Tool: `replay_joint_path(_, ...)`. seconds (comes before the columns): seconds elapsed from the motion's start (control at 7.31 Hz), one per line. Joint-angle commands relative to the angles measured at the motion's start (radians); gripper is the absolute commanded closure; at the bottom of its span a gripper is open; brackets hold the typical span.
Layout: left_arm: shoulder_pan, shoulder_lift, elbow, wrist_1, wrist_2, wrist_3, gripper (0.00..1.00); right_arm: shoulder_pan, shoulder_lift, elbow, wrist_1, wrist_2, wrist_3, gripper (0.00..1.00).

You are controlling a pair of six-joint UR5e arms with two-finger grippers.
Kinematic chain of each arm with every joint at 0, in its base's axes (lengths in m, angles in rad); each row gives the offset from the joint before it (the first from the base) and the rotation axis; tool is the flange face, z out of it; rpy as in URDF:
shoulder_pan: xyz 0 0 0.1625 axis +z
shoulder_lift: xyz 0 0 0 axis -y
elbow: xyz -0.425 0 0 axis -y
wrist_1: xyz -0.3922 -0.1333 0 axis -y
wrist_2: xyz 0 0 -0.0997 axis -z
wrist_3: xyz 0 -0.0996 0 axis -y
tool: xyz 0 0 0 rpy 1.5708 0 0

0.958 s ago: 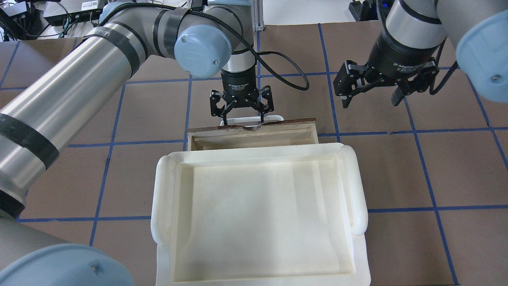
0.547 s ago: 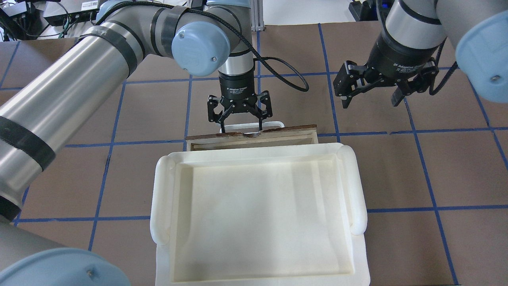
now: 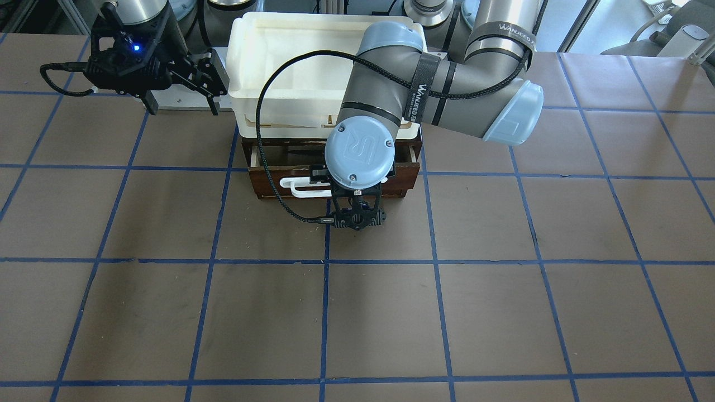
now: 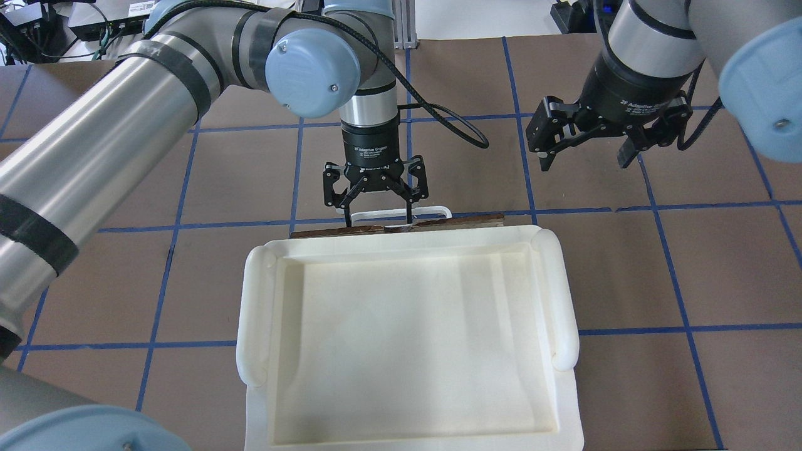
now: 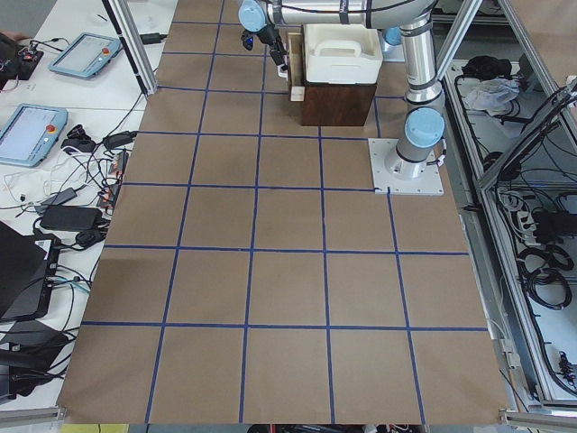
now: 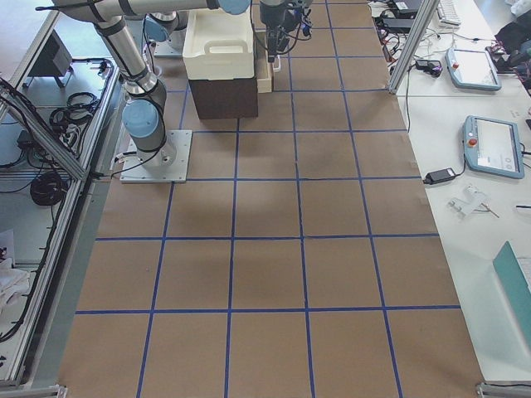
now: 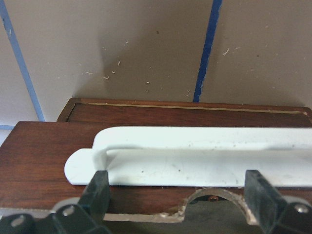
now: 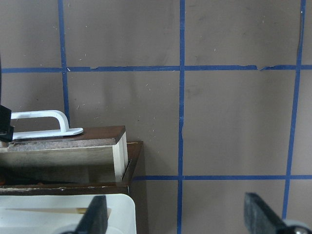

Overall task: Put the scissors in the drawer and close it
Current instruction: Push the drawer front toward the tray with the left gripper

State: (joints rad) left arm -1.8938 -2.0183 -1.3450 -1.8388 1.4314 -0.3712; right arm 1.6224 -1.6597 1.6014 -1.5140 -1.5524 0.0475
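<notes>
Your left gripper [image 4: 378, 214] is right at the drawer [image 3: 405, 181], jaws wide open, one finger [image 7: 97, 192] on each side of the chip in the front's top edge. Both tips sit against that front, just above the white handle [image 7: 195, 139], and they clamp nothing.

The drawer is almost home. From overhead you see only its dark front edge past the tray [image 4: 250, 300]. From across the bench [image 4: 626, 282] it is a little way out of the dark case, with pale side walls showing at both ends.

You can't make out the scissors. Most of the drawer's inside is hidden under the tray and your left wrist. A thin dark streak lies on the pale floor in there, too small to name.

The tray sits on top of the case and shows you only its bare white floor.

Your right gripper [image 4: 586, 158] hangs over the bench off to the drawer's right, jaws spread, holding nothing.
</notes>
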Motion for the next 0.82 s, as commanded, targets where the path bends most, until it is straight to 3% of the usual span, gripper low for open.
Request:
replay_joint_path(0.0, -0.002, 0.009, -0.038, -0.031, -0.002, 0.000, 0.00, 0.001, 0.000, 0.000, 0.000, 0.000, 0.000, 0.00)
replay_joint_path(0.68, -0.007, 0.015, -0.051, -0.126, -0.036, 0.001, 0.00, 0.001, 0.000, 0.000, 0.000, 0.000, 0.000, 0.00)
